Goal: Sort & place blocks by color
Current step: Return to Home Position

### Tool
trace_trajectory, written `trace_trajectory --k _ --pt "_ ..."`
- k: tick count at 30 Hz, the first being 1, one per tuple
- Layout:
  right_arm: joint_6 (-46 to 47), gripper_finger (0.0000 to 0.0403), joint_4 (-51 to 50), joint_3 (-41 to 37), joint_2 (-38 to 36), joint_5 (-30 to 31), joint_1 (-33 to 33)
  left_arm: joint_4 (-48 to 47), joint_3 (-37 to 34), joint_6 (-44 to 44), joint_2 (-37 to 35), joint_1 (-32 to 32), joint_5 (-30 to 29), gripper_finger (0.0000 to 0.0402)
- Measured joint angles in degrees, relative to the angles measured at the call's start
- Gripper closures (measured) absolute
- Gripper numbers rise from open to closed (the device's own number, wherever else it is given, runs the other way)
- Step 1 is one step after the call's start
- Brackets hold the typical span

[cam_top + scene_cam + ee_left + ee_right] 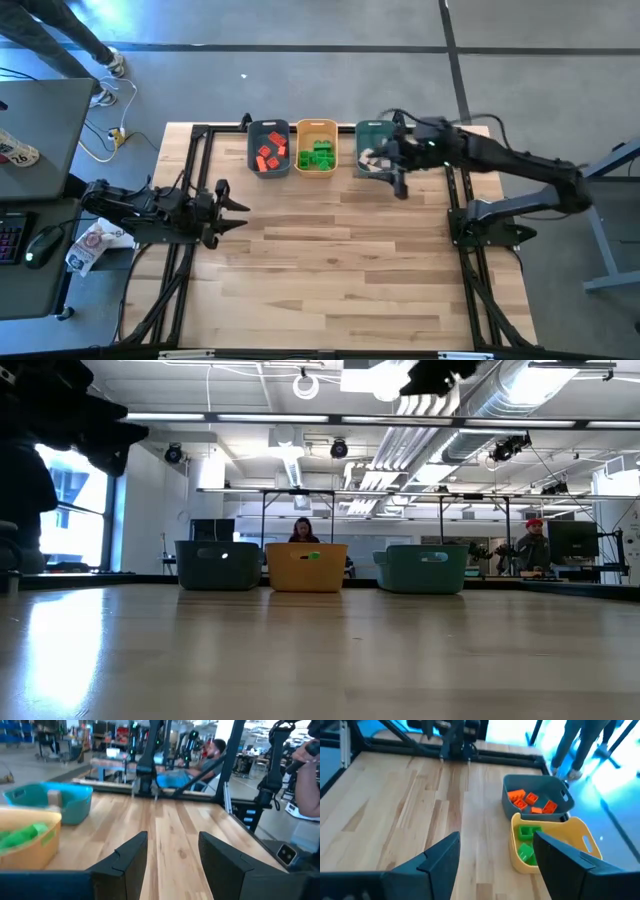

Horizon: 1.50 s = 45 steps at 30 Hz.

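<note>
- The left gripper [172, 844] waits well to the left of the yellow bin [317, 126], nearer the front of the surface [330, 270]. Its fingers are spread and hold nothing. I judge little risk from it, unless it swings out towards the bins.
- The blue bin [250, 150] stands just left of the yellow bin and holds the red blocks [267, 156]. It sits close against its neighbour, so a knock to one bin would likely shift the other as well.
- The yellow bin holds the green blocks [320, 157]. No block shows outside the bins, so the sorting looks done. What remains to go wrong is upsetting it.
- The teal bin [372, 128] stands just right of the yellow bin, and the left wrist view shows a tan block [54, 797] inside it. The right arm covers much of this bin from above, so I cannot tell the rest of its load.
- The right gripper [497, 847] hangs just right of the yellow bin, over the teal bin's front edge, with its fingers parted and empty. This is the main hazard. If the arm drops low before pulling back towards its base, a finger could catch the teal rim. That could drag or tip the bin, spill tan blocks onto the surface, or push it into the yellow bin.
</note>
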Motion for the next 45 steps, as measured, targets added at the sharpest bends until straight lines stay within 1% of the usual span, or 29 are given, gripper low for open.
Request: trace_trajectory --k 3,7,12,16,22,29,32,36,38,45 --pt "2.8 0.0167 5.8 -9.9 -7.9 1.0 -0.9 1.4 -0.9 -1.7 0.6 0.0 0.7 0.0239" --pt "7.7 0.0167 11.9 -20.7 -19.5 6.1 -1.6 3.2 -1.3 -0.5 0.0 0.0 2.8 0.0239" --pt "13.1 0.0167 12.3 -29.8 -33.0 11.3 -1.3 3.3 -1.3 1.1 0.0 0.0 0.9 0.0239" --pt "17.5 0.0167 15.3 -37.2 -43.3 13.6 -0.3 3.0 -1.3 1.2 0.1 0.0 -0.2 0.0239" --pt "20.7 0.0167 16.9 -45.8 -54.6 15.6 0.8 2.5 -1.3 1.7 0.1 0.0 -0.4 0.0239" --pt "23.2 0.0167 18.7 -54.8 -61.6 16.0 1.0 2.5 -1.3 1.6 0.1 0.0 -0.4 0.0239" --pt "23.5 0.0167 23.1 -58.8 -62.9 16.1 1.0 2.5 -1.3 1.6 0.1 0.0 -0.4 0.0239" --pt "23.3 0.0167 29.6 -63.4 -62.8 14.4 1.0 2.5 -1.3 1.6 0.1 0.0 -0.4 0.0239" --pt "23.4 0.0167 31.4 -64.1 -62.5 14.1 1.0 2.5 -1.3 1.6 0.1 0.0 -0.4 0.0239" --pt "23.4 0.0167 31.4 -64.1 -61.9 14.4 1.0 2.6 -1.3 1.6 0.1 0.0 -0.4 0.0239"
